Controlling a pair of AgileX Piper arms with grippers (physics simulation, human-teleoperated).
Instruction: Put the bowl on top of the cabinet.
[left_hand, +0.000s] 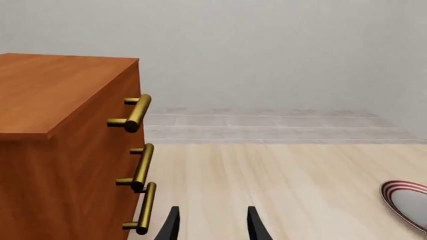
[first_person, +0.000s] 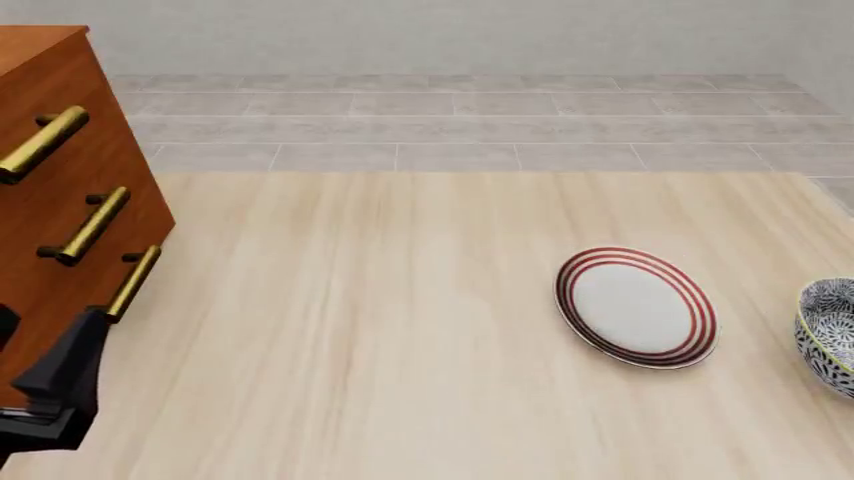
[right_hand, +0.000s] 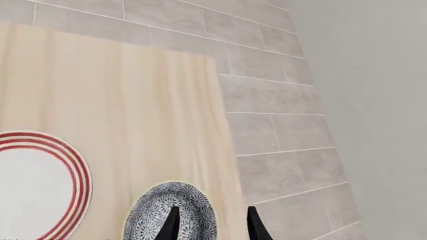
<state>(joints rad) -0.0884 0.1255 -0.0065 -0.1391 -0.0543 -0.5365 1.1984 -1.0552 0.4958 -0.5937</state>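
Much of the scene is cut off. In the front view the bowl (first_person: 830, 335) sits at the far right of the bench (first_person: 400, 330) and only its left part shows, the frame edge slicing through it. The cabinet (first_person: 67, 200) at the far left is cropped too, so its top is barely seen there. The left arm shows only as a dark shape at the lower left corner, in front of the cabinet, and its gripper cannot be made out in that view; the right arm does not appear there at all.

The bowl is round and deep, its wall covered in a dense dark blue-grey and white floral pattern under a pale yellowish rim. From the right wrist view it lies just beside the bench's right edge, partly behind the right gripper (right_hand: 212, 225), whose two dark fingers stand apart, empty, above the bowl's rim. The left gripper (left_hand: 212, 225) likewise has its fingers parted with nothing between them, close by the cabinet's lowest brass handle (left_hand: 145, 208).

A flat white plate (first_person: 635, 306) with red rings lies just left of the bowl, apart from it. Between plate and cabinet the pale wood bench is open, and the cabinet's flat top (left_hand: 53, 85) is bare
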